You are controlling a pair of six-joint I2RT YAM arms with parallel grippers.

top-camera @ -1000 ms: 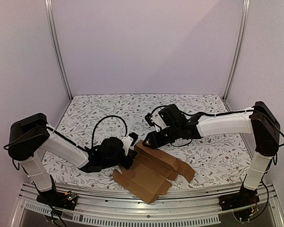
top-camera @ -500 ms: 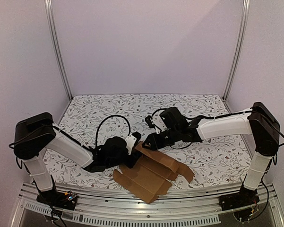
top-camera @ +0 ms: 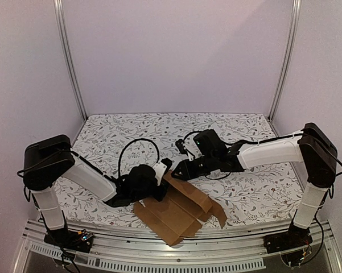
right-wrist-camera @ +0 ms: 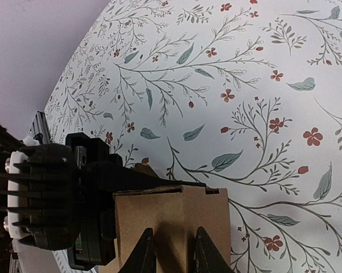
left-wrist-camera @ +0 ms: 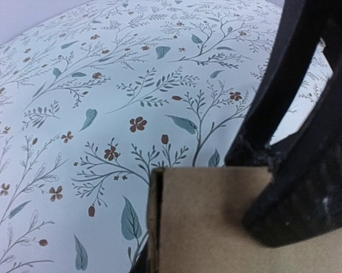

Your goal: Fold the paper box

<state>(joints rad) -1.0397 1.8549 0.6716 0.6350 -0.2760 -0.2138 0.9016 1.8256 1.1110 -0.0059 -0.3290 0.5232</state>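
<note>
The paper box (top-camera: pixel 176 213) is a flat brown cardboard sheet with flaps, lying at the table's near edge, its far flap raised. My left gripper (top-camera: pixel 161 182) is at that flap's left side. In the left wrist view the cardboard (left-wrist-camera: pixel 216 227) sits between a dark finger (left-wrist-camera: pixel 296 210) and one below it. My right gripper (top-camera: pixel 178 172) reaches in from the right. In the right wrist view its fingertips (right-wrist-camera: pixel 145 253) straddle a creased ridge of the flap (right-wrist-camera: pixel 159 216). The left gripper (right-wrist-camera: pixel 57 199) shows there along the flap's top edge.
A floral cloth (top-camera: pixel 159 131) covers the table. Lilac walls and metal posts (top-camera: pixel 68 62) close in the back and sides. An aluminium rail (top-camera: pixel 176 256) runs along the near edge. The sheet's front corner overhangs that rail.
The left arm has pushed rightwards, and both grippers are closer together at the raised flap. The sheet's right end has drawn in and shifted slightly toward the near edge.
</note>
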